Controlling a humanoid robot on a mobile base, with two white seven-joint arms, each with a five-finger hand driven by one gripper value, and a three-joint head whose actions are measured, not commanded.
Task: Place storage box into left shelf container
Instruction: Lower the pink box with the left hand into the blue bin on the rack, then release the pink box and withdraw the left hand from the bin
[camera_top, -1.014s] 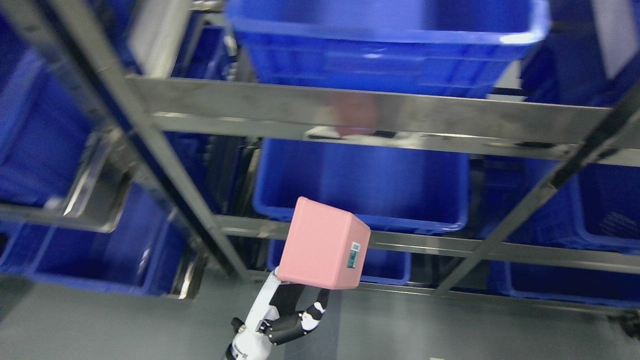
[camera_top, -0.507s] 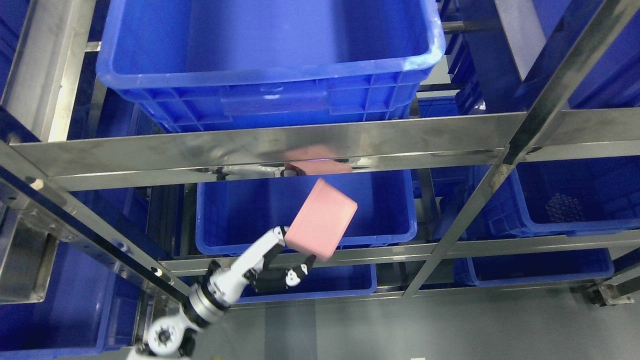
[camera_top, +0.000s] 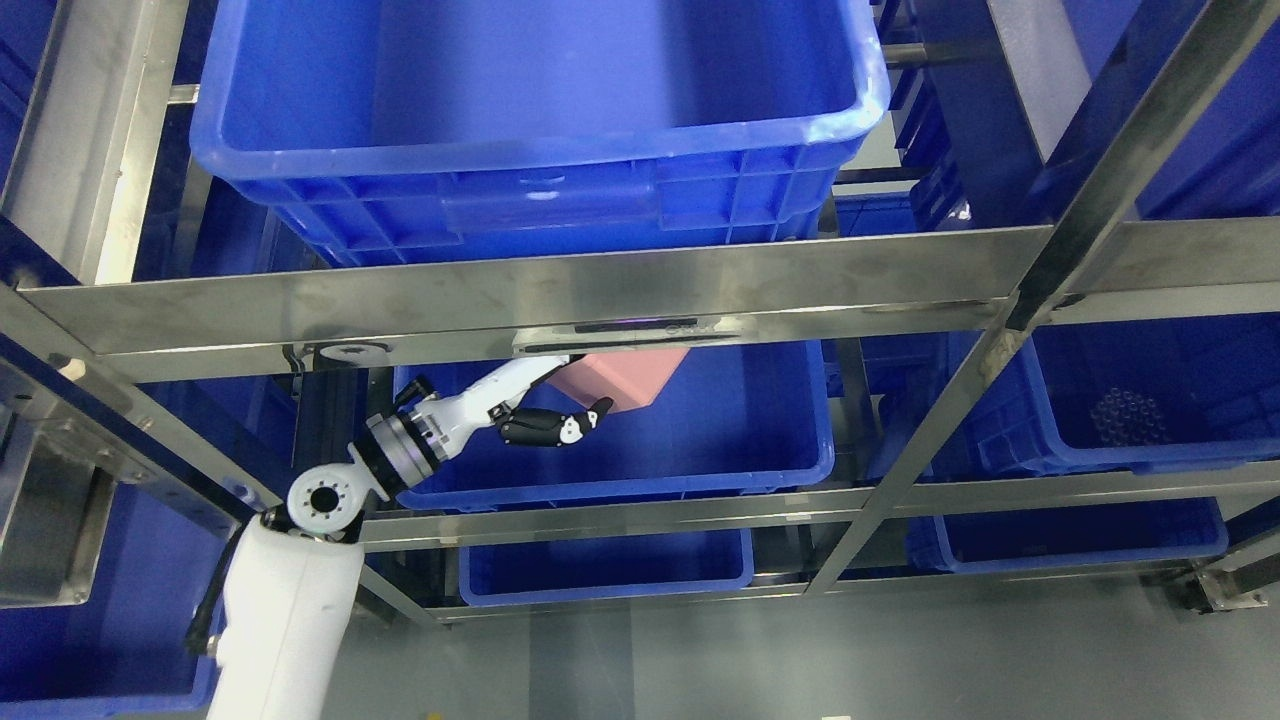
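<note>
Box (camera_top: 625, 377) over bin (camera_top: 620, 470), beneath rail (camera_top: 640, 290)

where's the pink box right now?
Head view, centre-left: the pink storage box is in the left hand, tucked under the steel shelf rail and over the middle-tier blue bin.

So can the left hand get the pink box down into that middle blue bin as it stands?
Probably yes: the left hand holds the pink box just under the steel rail, over the open blue bin.

Forearm: smooth white shell (camera_top: 285, 630).
Wrist: ribbed silver metal ring (camera_top: 400, 452), round hub behind it.
Left hand (camera_top: 545, 422): black fingers, white joints.
</note>
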